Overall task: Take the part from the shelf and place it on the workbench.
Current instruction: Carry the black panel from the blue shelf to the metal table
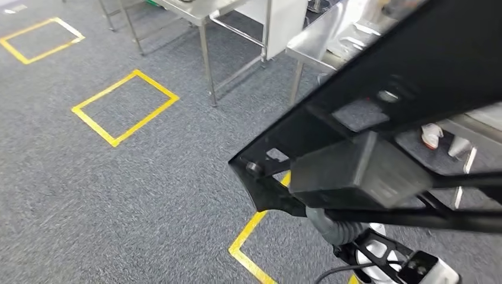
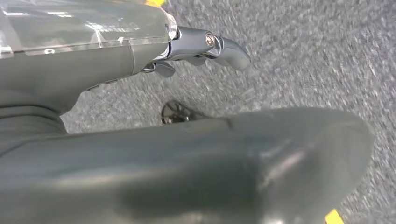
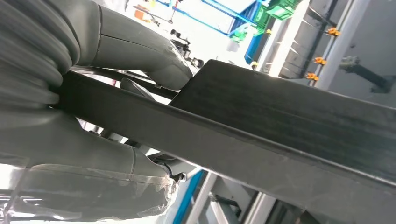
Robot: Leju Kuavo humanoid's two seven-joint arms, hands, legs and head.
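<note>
Part (image 1: 379,112), a long black frame-like piece with a boxy block on its underside, carried across the head view above grey carpet, off the shelf already and not yet on any worktop. Right hand (image 3: 107,60) wrapped around one flat edge of the part, thick grey thumb above and fingers (image 3: 93,172) below, so gripping it firmly by the look of the right wrist view. Left hand (image 2: 201,46) hanging over the carpet beside the robot's own body, fingers loosely bent with nothing between them, holding nothing; whether to call it fully closed, cannot tell. Steel worktop (image 1: 314,44) standing just beyond the part's far end, a second steel table (image 1: 195,12) farther back past it, two yellow floor squares (image 1: 124,106) well to the side of the part and another beneath it, a person's shoes (image 1: 432,136) showing under the worktop near the part. Carrying step judged to be in hand, roughly the middle of the task. To do well: keep the grasp tight since the long piece levers hard against one hand; hold the part level and high enough to pass over the worktop's rim; turn slowly so the far end does not swing into the table legs or toward the person; bring the body square to the worktop before lowering; set the boxy underside down flat on bare steel before loosening the fingers.
</note>
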